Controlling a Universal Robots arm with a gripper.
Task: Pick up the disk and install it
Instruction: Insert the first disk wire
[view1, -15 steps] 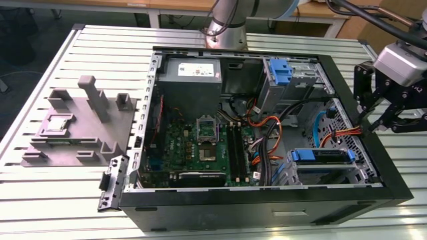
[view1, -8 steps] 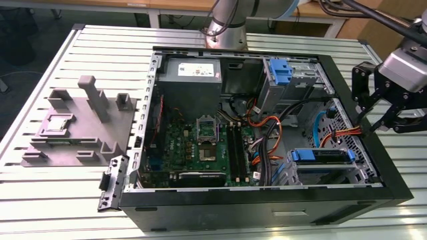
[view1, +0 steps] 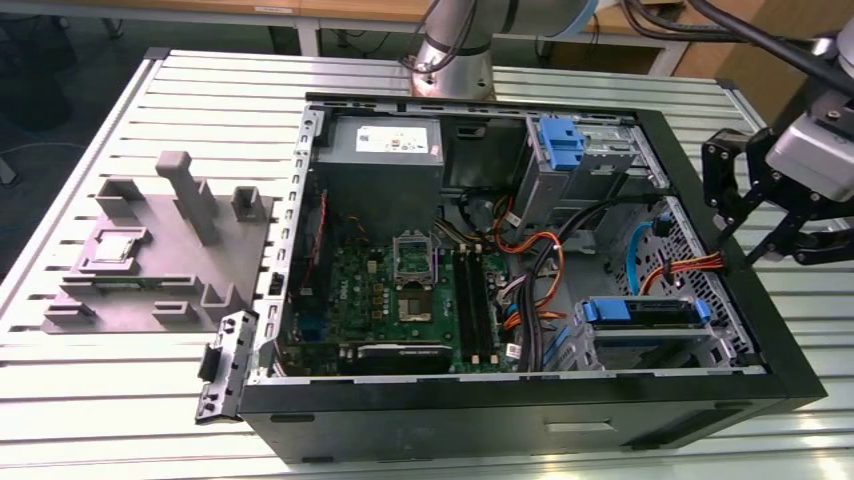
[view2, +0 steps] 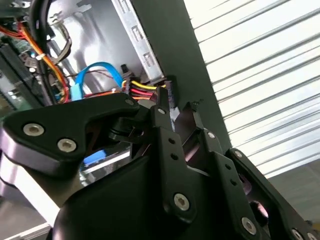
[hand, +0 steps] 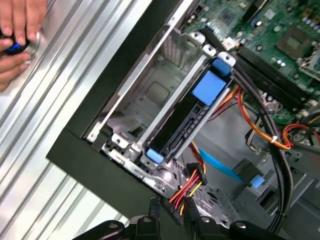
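The disk (view1: 641, 312) lies flat in the drive cage at the near right corner of the open computer case (view1: 534, 415), with its blue carrier frame showing along its edge. In the first wrist view the disk (hand: 187, 122) sits in the metal cage with a blue tab at each end. My gripper (view1: 745, 210) hangs over the case's right wall, above and to the exterior view's right of the disk, and does not touch it. Its black fingers (view2: 167, 145) stand a narrow gap apart with nothing between them; the gripper (hand: 172, 214) tips point toward a wired connector.
A loose connector with red, yellow and black wires (hand: 182, 192) lies just beyond the fingertips. Orange cables (hand: 260, 132) cross the motherboard (view1: 400, 290). A blue bracket (view1: 561, 140) stands in the upper bay beside the power supply (view1: 384, 148). A grey fixture (view1: 160, 250) and a person's hand (hand: 17, 30) are outside the case.
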